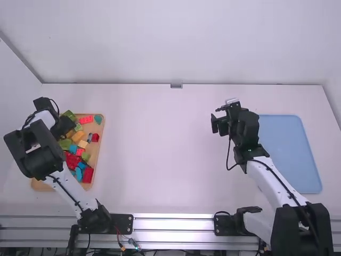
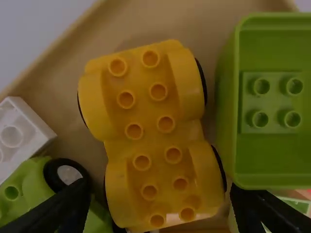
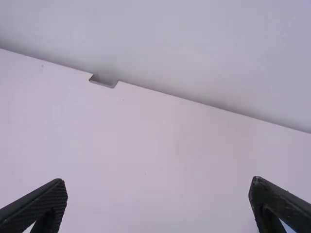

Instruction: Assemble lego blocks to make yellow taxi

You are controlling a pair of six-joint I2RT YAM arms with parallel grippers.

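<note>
Over the far end of the wooden tray [image 1: 99, 140] of blocks, my left gripper [image 1: 65, 128] is lowered. In the left wrist view the yellow wheeled car base [image 2: 154, 131], studs up, lies on the tray floor, and my left gripper [image 2: 160, 206] is open, one finger on either side of the base's near end; contact cannot be told. My right gripper [image 1: 217, 118] is held above the table, far from the tray. In the right wrist view the right gripper [image 3: 158, 194] is wide open, with bare table between its fingers.
A green box-shaped block [image 2: 226, 111] stands close beside the yellow base, with a green wheeled piece [image 2: 31, 187] and a white block [image 2: 22, 133] on the other side. Red [image 1: 88, 175], blue and orange blocks crowd the tray. A blue mat [image 1: 293, 154] lies beside the right arm.
</note>
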